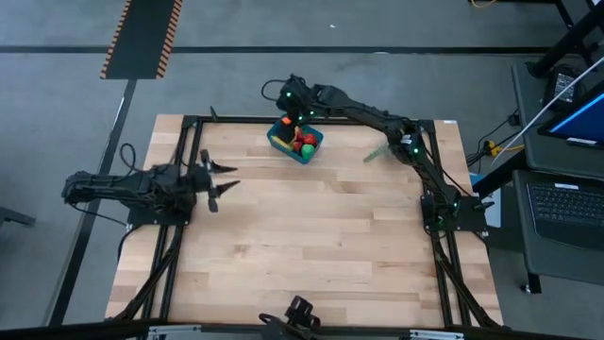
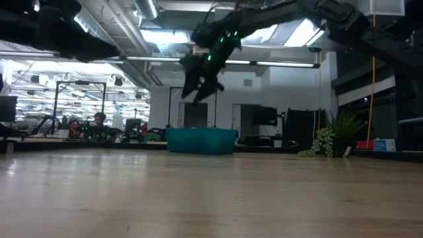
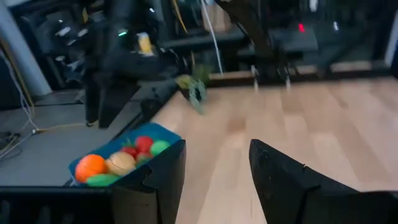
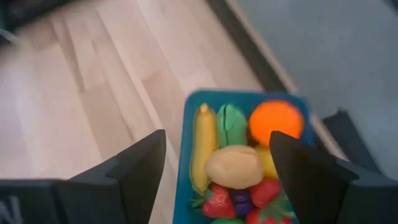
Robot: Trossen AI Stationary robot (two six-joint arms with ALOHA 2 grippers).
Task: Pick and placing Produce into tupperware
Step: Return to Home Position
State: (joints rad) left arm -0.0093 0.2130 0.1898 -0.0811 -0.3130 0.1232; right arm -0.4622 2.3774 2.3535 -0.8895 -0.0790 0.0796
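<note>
While right gripper [image 4: 217, 138] hovers over blue rectangular plastic tupperware [image 4: 185, 143], upper centre of high view, we see fingers spread wide, holding nothing. Small toy produce [image 1: 302, 139] fills tupperware: tan potato [image 4: 235, 167], orange [image 4: 275, 121], yellow banana [image 4: 200, 146], green piece [image 4: 231, 124], red strawberries [image 4: 219, 202]. Left gripper [image 1: 222, 179] waits left-middle of frame, jaws parted, empty. Grey-green sprig [image 1: 376, 154] lies right of tupperware.

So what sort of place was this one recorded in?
Probably a robotics lab in an open-plan office: the left arm and right arm mounted at a wooden table, a laptop workstation beside it, and exposed ceiling ducts with people seated at desks behind.
</note>
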